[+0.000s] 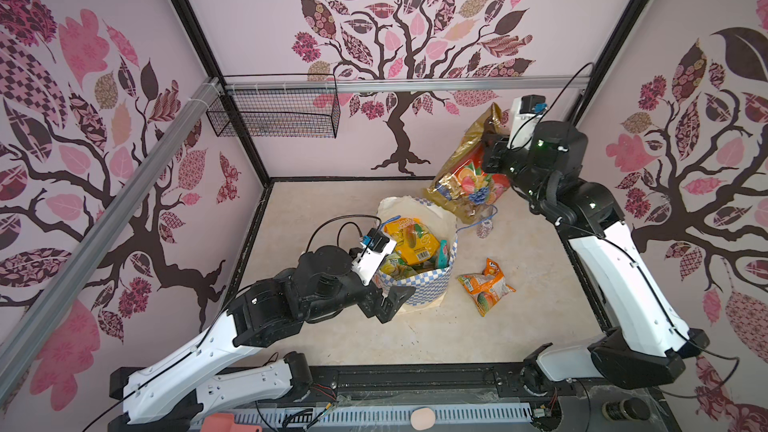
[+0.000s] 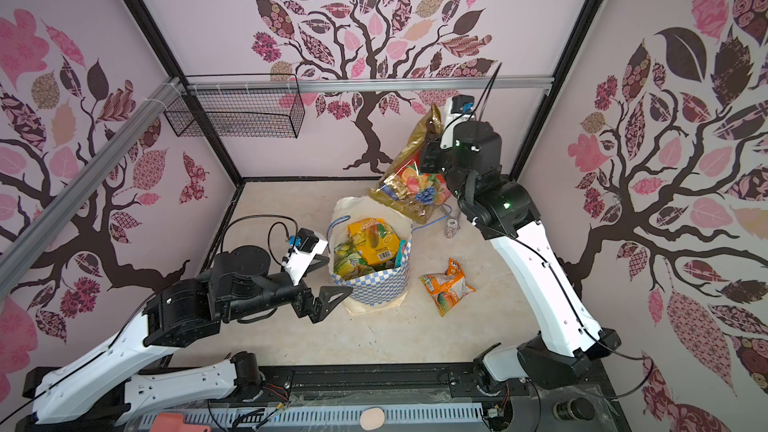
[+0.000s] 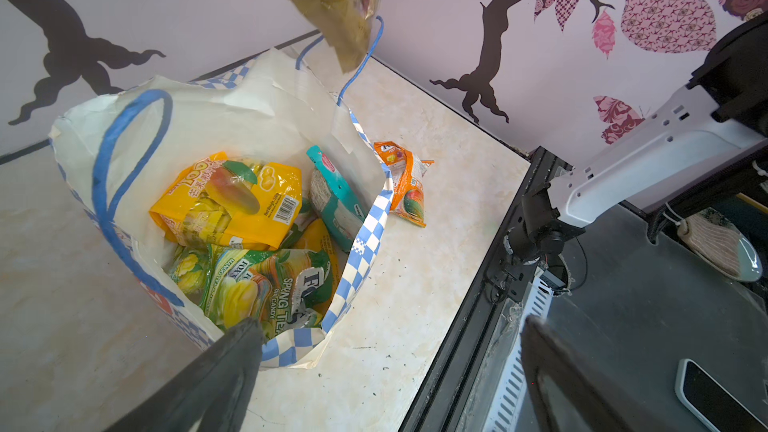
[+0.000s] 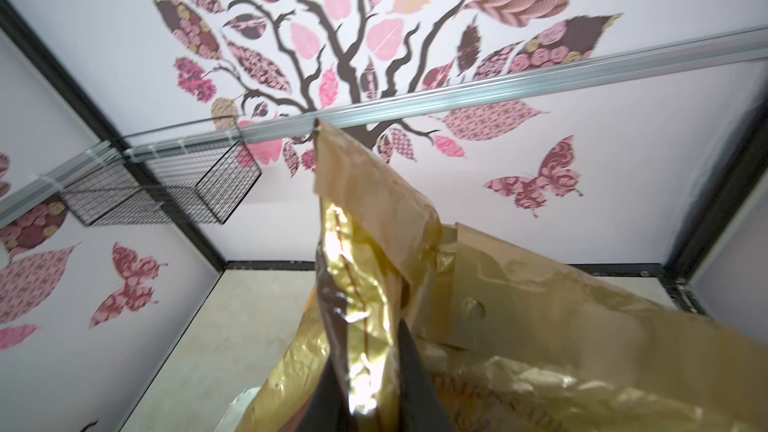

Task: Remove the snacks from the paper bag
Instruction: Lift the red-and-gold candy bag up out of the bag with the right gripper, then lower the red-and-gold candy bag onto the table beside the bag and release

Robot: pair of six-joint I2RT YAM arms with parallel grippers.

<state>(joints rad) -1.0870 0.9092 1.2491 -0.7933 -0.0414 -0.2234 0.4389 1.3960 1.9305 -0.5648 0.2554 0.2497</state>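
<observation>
The left gripper (image 1: 392, 305), jaws wide, hovers at the paper bag (image 1: 424, 288)'s checkered rim, probably to steady it. The right gripper (image 1: 490, 155) pinches the red fruit packet (image 1: 469, 184) by its gold top, so it hangs clear above the bag.

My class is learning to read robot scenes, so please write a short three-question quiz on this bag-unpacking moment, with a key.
1. True or false: the right gripper holds the fruit packet off the table.
2. Which colour of packet lies on the table outside the paper bag? A yellow, B orange, C teal.
3. Fill in: the left gripper, beside the bag's rim, has its jaws ____.
Key: 1 true; 2 B, the orange packet; 3 open.
</observation>
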